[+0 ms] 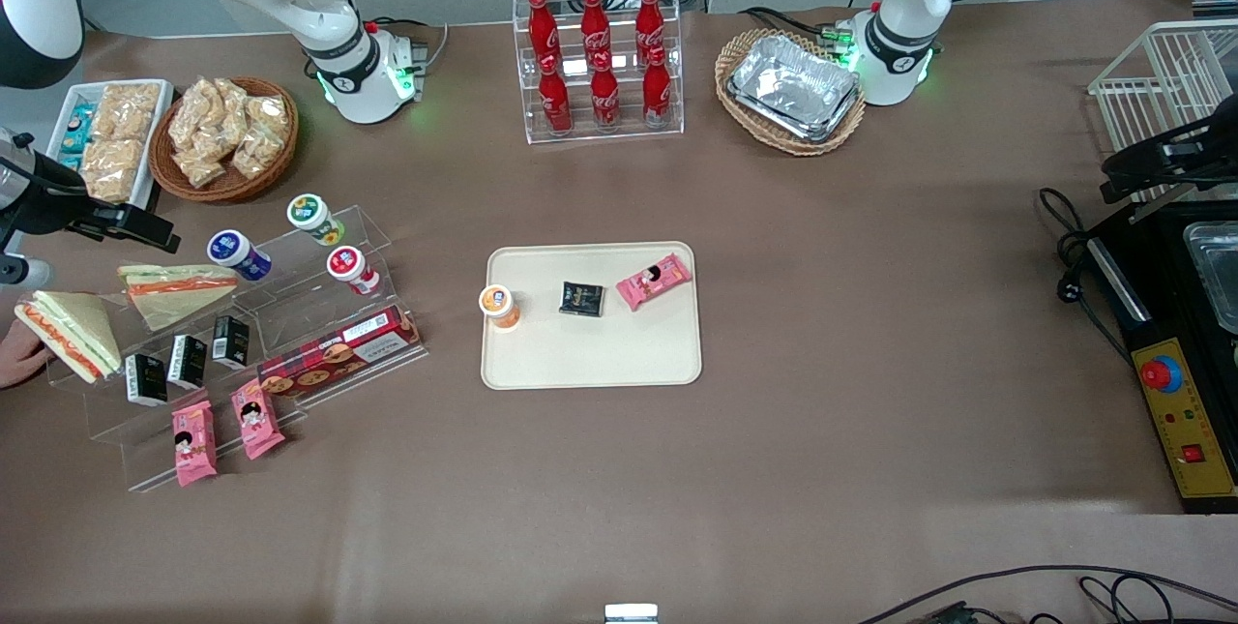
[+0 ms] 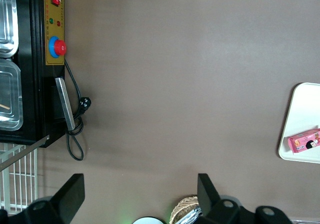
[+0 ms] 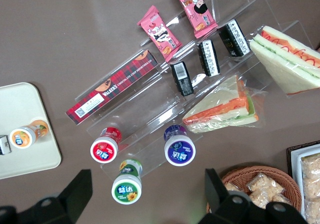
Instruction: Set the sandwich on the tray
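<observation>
Two clear-wrapped wedges lie on the acrylic display steps point(image 1: 290, 314); the sandwich point(image 1: 174, 290) sits apart from the cream tray point(image 1: 590, 353). Higher, farther back, the gripper point(image 3: 145, 196) hovers, fingers spread apart, holding nothing.

Right arm reaching out from its white base, end effector point(image 1: 145, 232) hanging in the air at the working arm's end of the tabletop point(image 1: 870, 334). Two dark fingers point(image 3: 75, 191) spread wide apart, nothing between them, pointing downward.
</observation>
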Controlling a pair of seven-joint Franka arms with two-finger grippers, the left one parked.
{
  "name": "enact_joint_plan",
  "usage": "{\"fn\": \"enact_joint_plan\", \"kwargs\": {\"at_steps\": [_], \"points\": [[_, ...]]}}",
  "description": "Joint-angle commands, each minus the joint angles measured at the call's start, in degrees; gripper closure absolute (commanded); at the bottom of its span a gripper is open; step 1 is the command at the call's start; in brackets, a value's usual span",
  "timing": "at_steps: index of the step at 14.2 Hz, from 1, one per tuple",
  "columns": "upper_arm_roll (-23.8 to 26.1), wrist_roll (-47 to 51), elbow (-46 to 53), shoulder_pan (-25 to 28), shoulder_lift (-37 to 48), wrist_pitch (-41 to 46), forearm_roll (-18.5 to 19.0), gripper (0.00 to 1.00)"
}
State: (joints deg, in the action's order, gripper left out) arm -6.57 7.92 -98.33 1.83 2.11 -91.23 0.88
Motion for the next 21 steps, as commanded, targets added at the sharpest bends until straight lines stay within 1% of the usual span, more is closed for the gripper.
{"fn": "enact_joint_plan", "kwargs": {"at_steps": [1,10,13,17,21], "points": [[0.16,0.96,1.21,-0.07,-0.53,0.17,0.88,0.0],[-0.02,2.01,1.38,-0.34,-0.44,0.53,0.97,0.0],[-0.02,4.91,1.47,-2.18,-0.44,0.0,0.79,0.0],[-0.19,4.39,2.61,-2.27,-0.62,0.09,0.88,0.0],[-0.98,4.39,2.53,-4.2,-0.71,-0.09,0.97,0.0]]}}
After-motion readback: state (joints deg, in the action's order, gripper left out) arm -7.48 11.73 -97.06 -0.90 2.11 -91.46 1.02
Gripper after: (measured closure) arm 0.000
